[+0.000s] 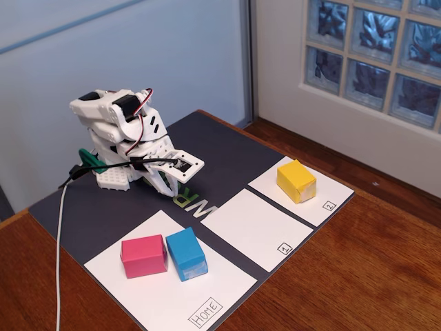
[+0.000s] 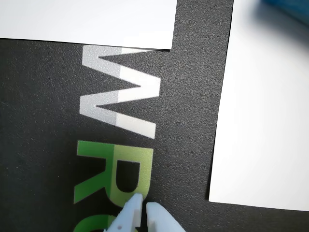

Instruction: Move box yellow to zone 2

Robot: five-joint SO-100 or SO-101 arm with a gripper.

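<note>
Already the yellow box (image 1: 296,181) sits on the white sheet (image 1: 331,193) marked "2". Middle sheet (image 1: 258,231) reads "1"; "Home" sheet (image 1: 165,296) carries the pink block (image 1: 143,256) and blue block (image 1: 186,253), touching. Tool (image 2: 142,209) is folded back over the dark mat (image 1: 103,207), tips nearly together, holding nothing, above white "W" and green "R" lettering (image 2: 120,101).

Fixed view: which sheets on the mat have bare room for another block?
The sheet marked 1 is entirely bare. The sheet marked 2 holds the yellow box but is bare toward its near corner. The Home sheet is crowded at the back by the pink block and blue block; its front is bare.
</note>
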